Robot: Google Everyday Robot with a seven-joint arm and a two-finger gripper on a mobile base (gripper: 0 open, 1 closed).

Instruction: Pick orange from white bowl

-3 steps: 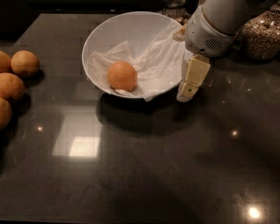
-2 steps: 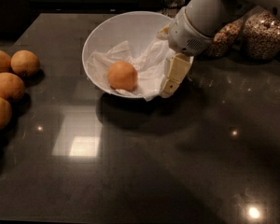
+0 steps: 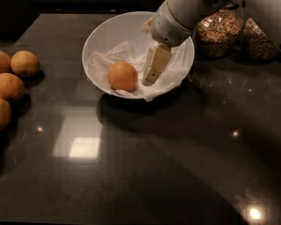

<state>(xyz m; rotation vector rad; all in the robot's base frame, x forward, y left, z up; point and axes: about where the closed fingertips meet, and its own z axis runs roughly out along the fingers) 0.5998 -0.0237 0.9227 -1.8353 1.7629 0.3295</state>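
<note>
A deep orange fruit, the orange (image 3: 122,76), lies on crumpled white tissue in the front left part of the large white bowl (image 3: 107,29) at the back middle of the dark table. My gripper (image 3: 152,74) hangs from the white arm that comes in from the upper right. Its cream-coloured fingers point down into the bowl, just to the right of the orange and a small gap away from it. The gripper holds nothing.
Several paler oranges (image 3: 8,86) lie along the table's left edge. Two glass jars of grain (image 3: 218,34) stand at the back right behind the arm. The dark glossy table (image 3: 145,163) stretches out in front of the bowl.
The gripper has moved left, from outside the bowl's right rim over the rim into the bowl, and now sits close beside the orange. The orange and bowl have not moved.
</note>
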